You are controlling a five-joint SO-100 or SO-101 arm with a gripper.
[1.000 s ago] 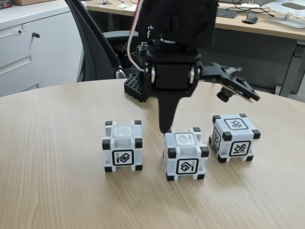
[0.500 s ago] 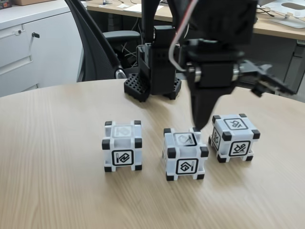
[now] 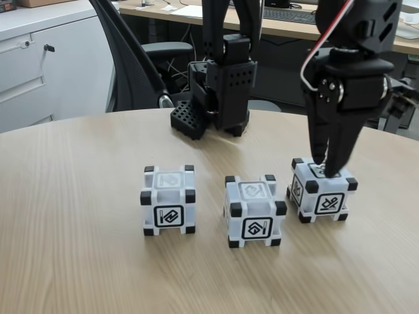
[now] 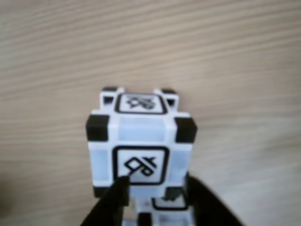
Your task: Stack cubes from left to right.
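The fixed view is evenly and brightly lit from above, and only soft shadows are cast beside the cubes (image 3: pixel 169 199) on the bench (image 3: pixel 78 261). The wrist view is blurred throughout

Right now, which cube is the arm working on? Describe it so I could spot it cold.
On the round wooden table, three white cubes sit in a row. It is the cube at the right end in the fixed view, turned slightly askew, with the black tool at its top face.
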